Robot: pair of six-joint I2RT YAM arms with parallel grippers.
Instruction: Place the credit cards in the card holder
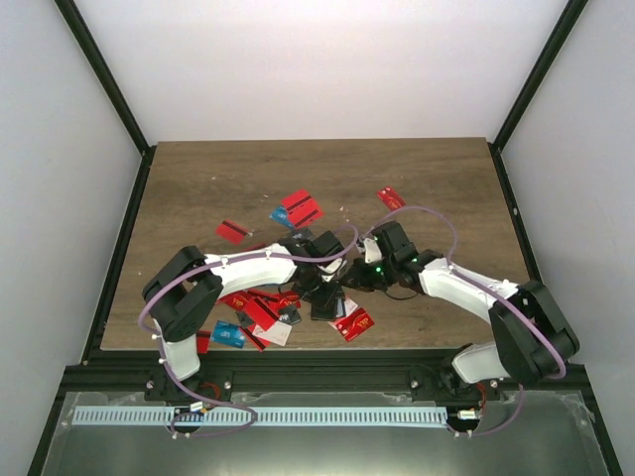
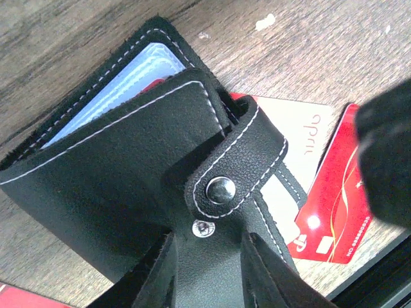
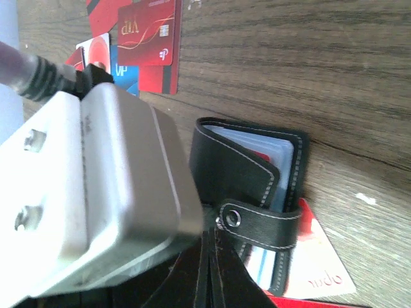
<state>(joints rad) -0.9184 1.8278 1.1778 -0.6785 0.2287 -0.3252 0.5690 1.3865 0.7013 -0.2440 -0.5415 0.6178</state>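
The black card holder (image 2: 128, 173) lies folded on the table, its strap (image 2: 250, 160) wrapped over the cover and pale pockets showing at its open edge. My left gripper (image 2: 207, 239) stands open, one finger on each side of the leather just below the snap button (image 2: 221, 190). My right gripper (image 3: 215, 234) is shut, and its tips hover above the card holder, clear of the strap. From above, both grippers (image 1: 319, 270) (image 1: 349, 278) meet over the card holder (image 1: 323, 303). A red credit card (image 2: 334, 205) and a white one (image 2: 302, 128) lie under and beside it.
More red and blue cards are heaped at the near left (image 1: 253, 317). Others lie further back (image 1: 301, 208) (image 1: 390, 197) (image 1: 233, 231). A red VIP card (image 3: 148, 32) shows behind the left arm's white wrist housing (image 3: 96, 192). The table's front edge is close.
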